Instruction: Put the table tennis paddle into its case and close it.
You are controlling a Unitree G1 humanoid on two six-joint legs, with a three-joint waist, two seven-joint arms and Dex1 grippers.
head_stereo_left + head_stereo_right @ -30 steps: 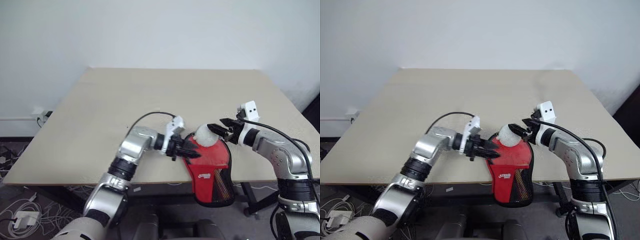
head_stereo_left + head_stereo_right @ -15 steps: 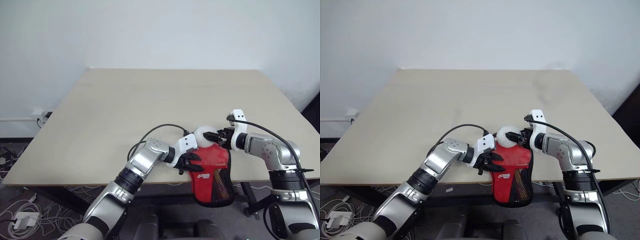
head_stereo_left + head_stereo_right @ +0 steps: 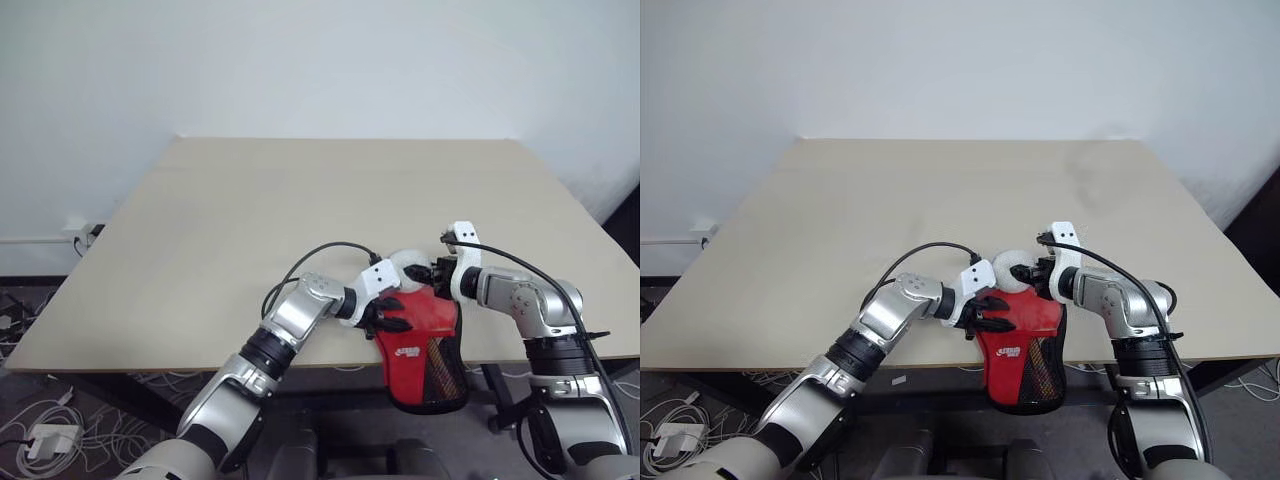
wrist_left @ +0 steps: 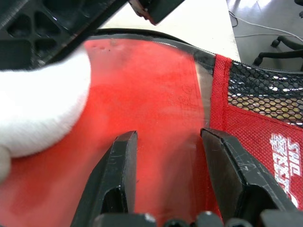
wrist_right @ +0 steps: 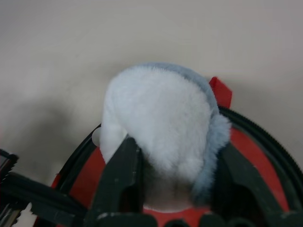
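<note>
We note the case [image 3: 423,352] at the near edge of the table [image 3: 250,210], right of centre: its narrow end with the white logo and mesh panel hangs over the edge toward us, its round end lies on the tabletop. The red outer face is up and the black zipper rim runs round the far side. We cannot make out the table tennis paddle itself; through the mesh the contents are unclear.

The left gripper [image 3: 388,310] comes in from the left and lies on the round red part of the case. In the left wrist view its fingers [image 4: 118,172] stand partly spread, flat on the red face, pinching nothing we can see.

Just beyond, at the far rim of the case, sits a white fluffy ball [image 5: 158,118]. The right gripper [image 3: 1032,277] reaches it from the right; its two fingers [image 5: 120,168] press on either side of the ball, pinching it.

Beyond, bare tabletop and a white wall [image 3: 320,60].
</note>
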